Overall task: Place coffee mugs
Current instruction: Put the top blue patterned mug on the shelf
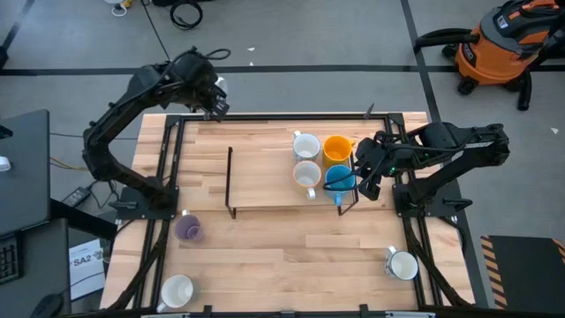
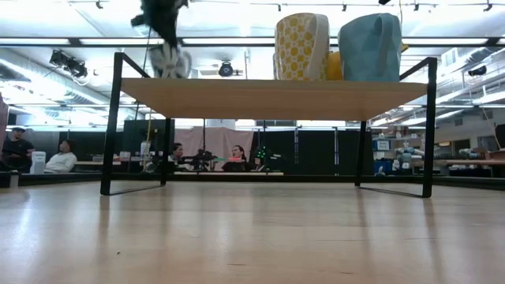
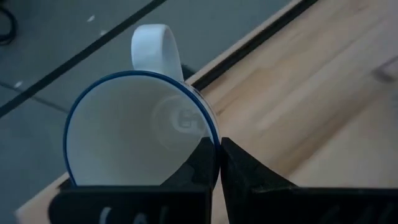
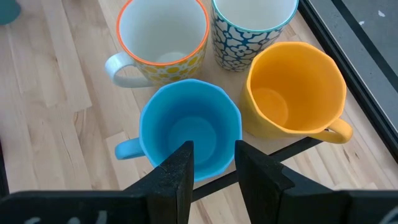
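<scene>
My left gripper (image 1: 214,106) is over the table's far left edge, high in the low view (image 2: 167,35), shut on a white mug with a blue rim (image 3: 137,130). Several mugs stand on the wooden shelf (image 1: 265,181) at its right end: a bright blue one (image 4: 189,130), an orange-yellow one (image 4: 292,87), a yellow-patterned white one (image 4: 163,40) and a blue-patterned white one (image 4: 252,25). My right gripper (image 4: 214,171) is open at the blue mug, one finger over its inside and one outside its wall. A purple mug (image 1: 188,230) stands on the table. My left gripper pinches the white mug's rim wall (image 3: 216,144), one finger (image 3: 199,171) inside and one (image 3: 249,177) outside, about a quarter turn round from the handle (image 3: 155,46). The mug is lifted clear of the table (image 2: 172,61).
Two more white mugs stand on the table near its front edge, one at the left (image 1: 177,290) and one at the right (image 1: 403,265). The shelf's black metal frame (image 2: 112,118) stands mid-table. People sit in the room beyond (image 2: 59,158).
</scene>
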{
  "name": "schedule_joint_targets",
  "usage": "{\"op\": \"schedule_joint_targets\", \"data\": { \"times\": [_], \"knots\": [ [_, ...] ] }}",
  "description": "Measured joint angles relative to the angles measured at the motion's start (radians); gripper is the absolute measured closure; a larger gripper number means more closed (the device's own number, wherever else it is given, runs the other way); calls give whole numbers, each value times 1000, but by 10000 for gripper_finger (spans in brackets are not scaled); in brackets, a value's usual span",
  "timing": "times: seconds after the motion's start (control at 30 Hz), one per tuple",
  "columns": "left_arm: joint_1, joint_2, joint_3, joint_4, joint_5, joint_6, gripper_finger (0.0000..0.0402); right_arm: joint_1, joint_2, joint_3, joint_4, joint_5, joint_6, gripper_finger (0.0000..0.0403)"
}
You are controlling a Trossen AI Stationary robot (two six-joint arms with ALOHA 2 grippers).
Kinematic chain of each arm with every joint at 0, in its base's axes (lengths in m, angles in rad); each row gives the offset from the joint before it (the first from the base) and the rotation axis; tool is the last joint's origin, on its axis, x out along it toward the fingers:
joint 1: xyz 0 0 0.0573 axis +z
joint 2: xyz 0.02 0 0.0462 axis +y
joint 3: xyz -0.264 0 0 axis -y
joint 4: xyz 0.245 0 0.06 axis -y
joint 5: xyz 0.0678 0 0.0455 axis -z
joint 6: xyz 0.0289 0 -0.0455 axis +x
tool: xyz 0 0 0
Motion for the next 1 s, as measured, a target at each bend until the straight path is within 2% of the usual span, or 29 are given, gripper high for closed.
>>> {"op": "schedule_joint_targets", "data": {
  "times": [0.27, 0.6, 0.8, 1.0],
  "knots": [
    [-212, 0, 132, -34, 84, -156, 385, 0, 0, 0, 0, 0, 0, 281],
    [-430, 54, 141, 4, 151, -335, 385, 0, 0, 0, 0, 0, 0, 281],
    [-489, 141, 141, 46, 227, -359, 385, 0, 0, 0, 3, 0, -7, 281],
    [-491, 217, 141, 53, 274, -361, 385, 0, 0, 0, 8, 0, -8, 281]
  ]
}}
